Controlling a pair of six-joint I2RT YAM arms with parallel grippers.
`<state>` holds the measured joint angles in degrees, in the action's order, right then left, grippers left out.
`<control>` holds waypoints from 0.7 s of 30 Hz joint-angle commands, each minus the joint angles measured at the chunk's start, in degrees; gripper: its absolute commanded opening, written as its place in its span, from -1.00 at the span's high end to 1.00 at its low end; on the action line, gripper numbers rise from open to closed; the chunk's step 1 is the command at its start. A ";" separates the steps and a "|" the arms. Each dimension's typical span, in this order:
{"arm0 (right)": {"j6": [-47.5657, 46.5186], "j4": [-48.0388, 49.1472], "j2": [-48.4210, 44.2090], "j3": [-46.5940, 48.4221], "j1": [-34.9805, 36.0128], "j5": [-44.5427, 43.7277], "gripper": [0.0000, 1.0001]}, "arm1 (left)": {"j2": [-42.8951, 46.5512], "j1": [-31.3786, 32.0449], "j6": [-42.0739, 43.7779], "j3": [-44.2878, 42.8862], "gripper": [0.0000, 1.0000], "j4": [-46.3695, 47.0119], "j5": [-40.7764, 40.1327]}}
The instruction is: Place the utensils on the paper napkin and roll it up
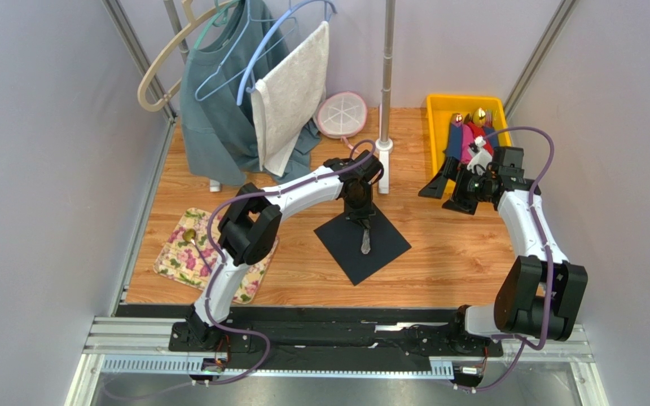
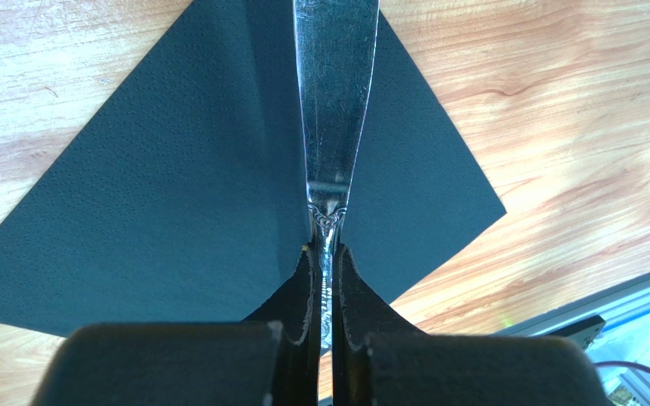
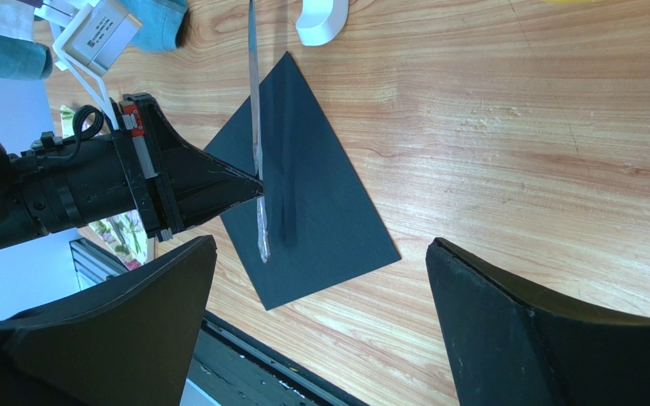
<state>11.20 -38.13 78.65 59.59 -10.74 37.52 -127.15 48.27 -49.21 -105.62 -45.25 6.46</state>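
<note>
1. Thin black square paper napkin (image 2: 159,211) lies flat and unrolled directly beneath the left pincer (image 2: 326,254). The right pincer (image 1: 447,196) gapes wide and empty, well apart from it.
2. Flower-printed rectangular mat (image 1: 174,260), well apart from the left pincer, carries a slim spoon (image 1: 191,238) yet to be fetched.
3. Slim silvery knife (image 2: 334,101): the left pincer is clamped tight on its handle, the blade reaching ahead over the napkin. It's not released yet, and rolling hasn't begun!

Pale grey walls (image 1: 40,169) enclose a wooden tabletop (image 1: 455,254), seemingly evenly lit.
</note>
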 commanded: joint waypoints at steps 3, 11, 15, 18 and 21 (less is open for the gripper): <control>0.75 2.53 -1.66 -0.53 -0.59 1.16 -1.00 | -1.25 0.51 -1.50 -0.81 1.00 1.48 0.13; 1.02 2.97 -1.40 -0.71 -0.68 1.42 -1.00 | -2.57 0.51 -1.41 -1.34 1.00 1.66 0.84; 1.02 3.06 -1.40 -0.88 -0.77 1.42 -1.00 | -3.19 0.51 -1.76 -0.99 1.00 1.75 0.66; 1.10 3.06 -1.48 -0.97 -0.86 1.42 -1.00 | -3.45 0.51 -1.85 -0.55 1.00 1.66 0.48; 1.02 2.97 -1.57 -0.97 -1.03 1.42 -1.00 | -3.63 0.51 -1.85 0.07 0.95 1.57 0.05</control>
<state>11.79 -37.26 78.65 58.87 -11.16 37.93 -130.56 48.27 -50.09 -105.62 -44.56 6.79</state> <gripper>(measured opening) 0.998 0.019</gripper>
